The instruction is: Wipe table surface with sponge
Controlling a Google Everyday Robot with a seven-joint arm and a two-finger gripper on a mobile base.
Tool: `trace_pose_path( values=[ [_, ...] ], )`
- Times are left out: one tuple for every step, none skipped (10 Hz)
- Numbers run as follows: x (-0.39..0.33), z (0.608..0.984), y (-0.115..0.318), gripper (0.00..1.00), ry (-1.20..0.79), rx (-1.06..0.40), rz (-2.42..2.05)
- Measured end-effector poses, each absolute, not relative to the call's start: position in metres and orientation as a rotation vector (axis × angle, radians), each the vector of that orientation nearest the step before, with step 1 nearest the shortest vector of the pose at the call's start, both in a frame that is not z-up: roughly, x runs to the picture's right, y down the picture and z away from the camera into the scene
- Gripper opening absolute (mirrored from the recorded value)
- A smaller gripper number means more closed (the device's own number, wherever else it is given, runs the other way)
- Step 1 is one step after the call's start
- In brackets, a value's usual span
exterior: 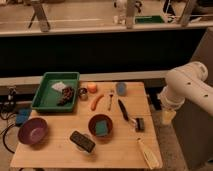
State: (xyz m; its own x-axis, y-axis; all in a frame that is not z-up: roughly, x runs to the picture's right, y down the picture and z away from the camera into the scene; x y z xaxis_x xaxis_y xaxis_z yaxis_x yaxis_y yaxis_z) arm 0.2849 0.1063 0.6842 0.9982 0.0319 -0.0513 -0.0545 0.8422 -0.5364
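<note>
Your sponge is not on the wood yet: it lies inside the reddish-brown bowl, near the front middle of the table. The gripper hangs at the lower end of the white arm, just off the table's right edge and well apart from the bowl; whether it is spread or pressed together you cannot tell from here. Bring it over the bowl and come straight down, since the rim leaves little room for a slanted approach. Pinch the sponge across its narrow sides and lift it clear of the rim before moving sideways, or the bowl will likely drag along. Then wipe flat on bare wood, probably the front strip, steering clear of the black block just beside the bowl.
</note>
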Motion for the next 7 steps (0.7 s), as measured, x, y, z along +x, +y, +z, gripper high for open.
trace_pose_path(
  values=[
    [0.285,0.684,0.106,0.80,0.041,-0.568,0.046],
    [0.285,0.684,0.106,0.80,0.041,-0.568,0.046],
    [0.285,0.684,0.106,0.80,0.041,-0.568,0.046],
    [0.285,0.684,0.106,0.80,0.041,-0.568,0.045],
    [0.282,0.684,0.107,0.80,0.032,-0.565,0.012],
    [0.275,0.684,0.107,0.80,0.016,-0.562,-0.051],
    [0.265,0.685,0.106,0.80,-0.006,-0.561,-0.122]
  ],
)
